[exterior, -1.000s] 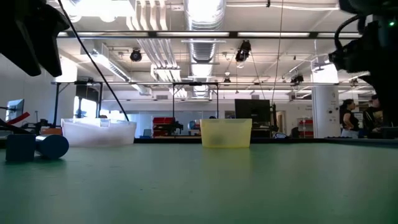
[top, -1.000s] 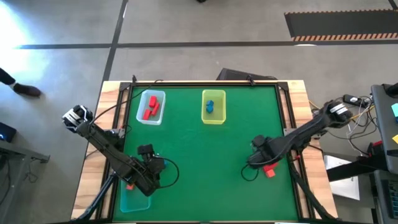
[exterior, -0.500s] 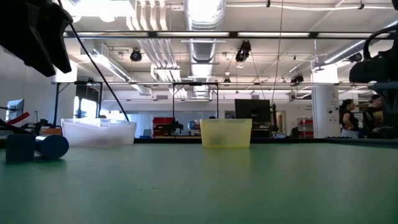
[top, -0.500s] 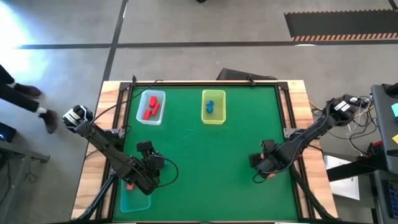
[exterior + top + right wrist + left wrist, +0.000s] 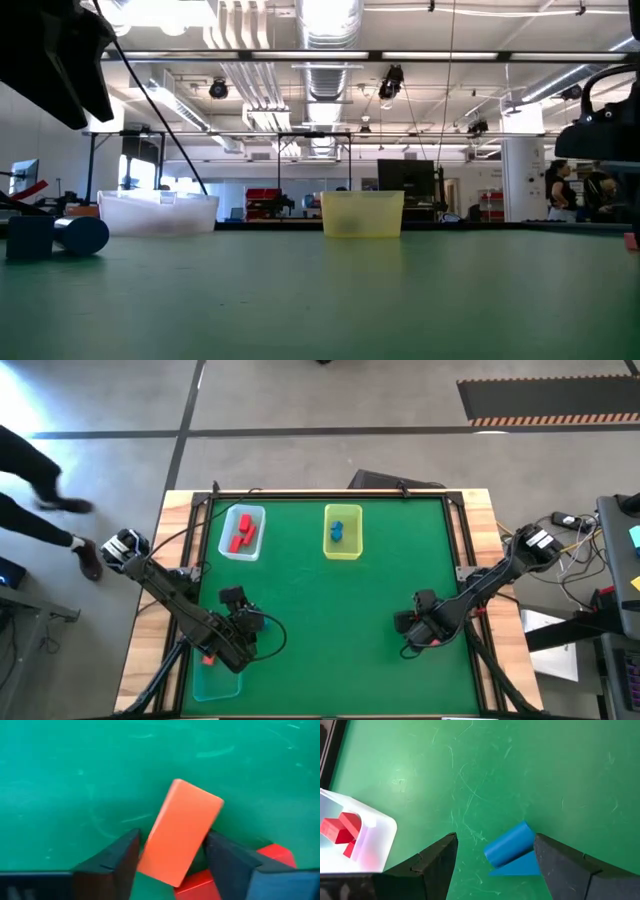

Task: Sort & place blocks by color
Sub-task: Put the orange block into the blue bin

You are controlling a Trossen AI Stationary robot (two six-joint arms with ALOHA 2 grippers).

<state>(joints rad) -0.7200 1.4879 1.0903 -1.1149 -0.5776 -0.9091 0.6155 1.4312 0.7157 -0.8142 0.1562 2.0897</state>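
Note:
An orange block (image 5: 181, 831) lies flat on the green table, with a red block (image 5: 235, 872) touching its near corner. My right gripper (image 5: 172, 837) points down over it at the table's near right (image 5: 415, 632), one finger along each long side. My left gripper (image 5: 495, 842) hangs open at the near left (image 5: 236, 624), above a blue cylinder (image 5: 509, 845) that lies against another blue block (image 5: 522, 866); it touches neither. Red blocks (image 5: 241, 536) lie in the pale blue tray (image 5: 243, 517). Blue blocks (image 5: 339, 531) lie in the yellow-green tray (image 5: 343, 550). My right gripper comes from above, its fingers (image 5: 117, 857) standing across the orange block at its two long sides (image 5: 152, 832). I cannot tell whether they touch it. The block lies on the table, skewed between them.
A teal tray (image 5: 215, 682) sits at the near left corner under my left arm. The two other trays stand along the far edge. The green middle of the table (image 5: 330, 610) is free room. A person's legs (image 5: 40, 490) pass on the floor left of the table.
My right gripper has gone toward the table's near edge and down onto the spot where the orange and red blocks lay in view, covering them from above; its wrist has rolled. A person has walked in beside the table's left.

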